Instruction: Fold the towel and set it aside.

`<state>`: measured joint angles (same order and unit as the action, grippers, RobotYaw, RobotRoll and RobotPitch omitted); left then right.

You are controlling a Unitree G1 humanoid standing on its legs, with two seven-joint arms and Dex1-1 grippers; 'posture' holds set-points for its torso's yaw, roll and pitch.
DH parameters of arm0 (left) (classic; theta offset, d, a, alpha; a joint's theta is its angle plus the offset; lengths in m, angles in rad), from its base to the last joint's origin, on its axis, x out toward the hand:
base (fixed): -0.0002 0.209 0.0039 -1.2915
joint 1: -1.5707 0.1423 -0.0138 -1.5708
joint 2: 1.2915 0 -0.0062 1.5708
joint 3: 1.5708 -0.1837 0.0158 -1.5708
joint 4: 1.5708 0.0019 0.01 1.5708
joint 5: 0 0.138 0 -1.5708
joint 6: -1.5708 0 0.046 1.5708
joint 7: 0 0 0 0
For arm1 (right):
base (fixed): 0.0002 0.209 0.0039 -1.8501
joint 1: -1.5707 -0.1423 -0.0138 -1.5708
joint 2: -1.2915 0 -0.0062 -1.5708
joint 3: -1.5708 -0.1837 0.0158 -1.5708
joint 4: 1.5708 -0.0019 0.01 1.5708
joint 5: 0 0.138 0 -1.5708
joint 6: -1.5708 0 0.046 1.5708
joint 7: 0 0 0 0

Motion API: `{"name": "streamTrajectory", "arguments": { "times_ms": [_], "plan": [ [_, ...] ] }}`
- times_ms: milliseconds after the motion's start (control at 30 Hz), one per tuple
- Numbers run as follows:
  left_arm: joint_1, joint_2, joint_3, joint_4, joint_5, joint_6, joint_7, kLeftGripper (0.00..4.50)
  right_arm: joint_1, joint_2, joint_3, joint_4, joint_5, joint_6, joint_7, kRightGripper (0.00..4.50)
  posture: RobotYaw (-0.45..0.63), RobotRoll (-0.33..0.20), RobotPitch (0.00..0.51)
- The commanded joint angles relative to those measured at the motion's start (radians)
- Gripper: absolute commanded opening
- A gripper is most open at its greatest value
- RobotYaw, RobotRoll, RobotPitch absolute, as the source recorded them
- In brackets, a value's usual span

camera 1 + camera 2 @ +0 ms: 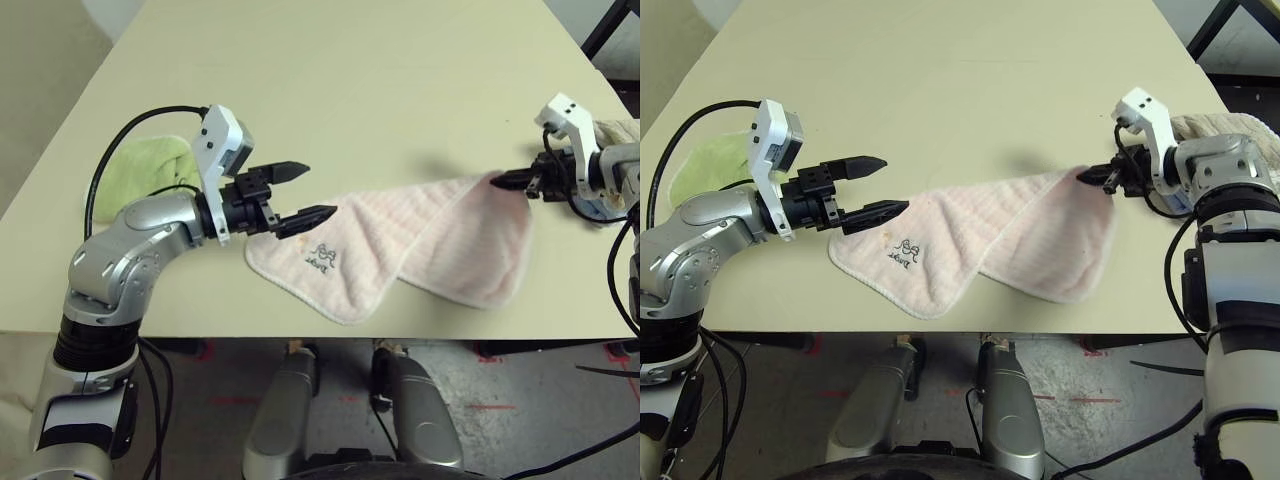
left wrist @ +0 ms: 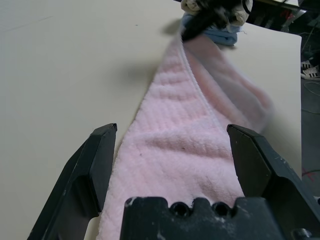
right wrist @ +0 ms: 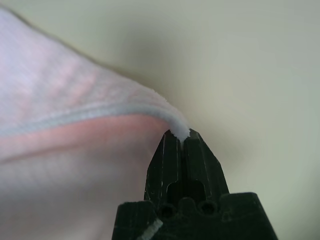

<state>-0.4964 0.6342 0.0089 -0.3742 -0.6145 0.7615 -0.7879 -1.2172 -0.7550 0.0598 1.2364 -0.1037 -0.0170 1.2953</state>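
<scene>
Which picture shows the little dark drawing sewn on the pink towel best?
The right eye view: the small dark embroidered motif on the pale pink terry towel sits plain beside the left gripper. The left eye view shows it similarly; both wrist views show only pink cloth.

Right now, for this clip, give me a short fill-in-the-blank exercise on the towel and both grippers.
1. The right gripper is shut on a ____ of the pink towel.
2. The left gripper is ____, its fingers above the towel's other end.
3. The light green towel lies on the robot's ____ side of the table.
4. The dark embroidered motif sits near the ____ gripper.

Missing words: corner; open; left; left
</scene>
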Motion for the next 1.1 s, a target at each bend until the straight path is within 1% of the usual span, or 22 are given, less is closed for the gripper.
{"name": "streamTrajectory", "arguments": {
  "times_ms": [33,133,200,333,433,500,567,667,733,833,1000,1100],
  "plan": [
    [-0.006,-0.004,-0.015,-0.009,0.000,-0.002,-0.004,4.50,-0.043,0.004,-0.016,-0.029,0.014,-0.053,0.003,0.03,0.12,0.000,0.190],
    [-0.020,0.001,-0.024,-0.034,-0.003,0.004,-0.007,4.50,-0.088,0.027,-0.028,-0.033,0.022,-0.092,-0.053,0.03,0.12,0.000,0.187],
    [-0.028,0.024,-0.052,-0.079,0.005,0.012,-0.021,4.50,-0.111,0.047,-0.036,-0.033,0.026,-0.112,-0.095,0.03,0.12,0.000,0.187],
    [-0.033,0.044,-0.105,-0.175,-0.010,0.049,-0.027,4.50,-0.145,0.076,-0.048,-0.027,0.022,-0.139,-0.171,0.03,0.13,0.000,0.188],
    [-0.025,0.059,-0.164,-0.235,0.013,0.063,-0.023,4.50,-0.169,0.094,-0.054,-0.018,0.021,-0.154,-0.239,0.03,0.14,0.000,0.189],
    [-0.022,0.052,-0.216,-0.270,0.029,0.074,-0.008,4.50,-0.176,0.102,-0.053,-0.013,0.019,-0.154,-0.261,0.03,0.15,0.000,0.188],
    [-0.027,0.045,-0.280,-0.293,0.067,0.095,0.022,4.50,-0.176,0.107,-0.051,-0.011,0.019,-0.154,-0.273,0.03,0.16,0.000,0.186],
    [-0.031,0.010,-0.365,-0.308,0.108,0.113,0.062,4.50,-0.172,0.112,-0.052,-0.008,0.019,-0.151,-0.298,0.03,0.16,0.000,0.186],
    [-0.039,-0.017,-0.430,-0.302,0.147,0.113,0.080,4.50,-0.171,0.113,-0.055,-0.005,0.019,-0.153,-0.324,0.03,0.17,0.000,0.180],
    [-0.076,-0.049,-0.518,-0.251,0.228,0.089,0.089,4.50,-0.183,0.115,-0.057,0.001,0.019,-0.151,-0.362,0.03,0.17,0.000,0.176],
    [-0.140,-0.078,-0.607,-0.153,0.330,0.026,0.056,4.50,-0.222,0.128,-0.062,0.008,0.025,-0.137,-0.390,0.03,0.17,0.000,0.166],
    [-0.176,-0.107,-0.639,-0.079,0.380,-0.003,0.041,4.50,-0.247,0.142,-0.061,0.014,0.024,-0.126,-0.400,0.03,0.16,0.000,0.159]
  ]
}}
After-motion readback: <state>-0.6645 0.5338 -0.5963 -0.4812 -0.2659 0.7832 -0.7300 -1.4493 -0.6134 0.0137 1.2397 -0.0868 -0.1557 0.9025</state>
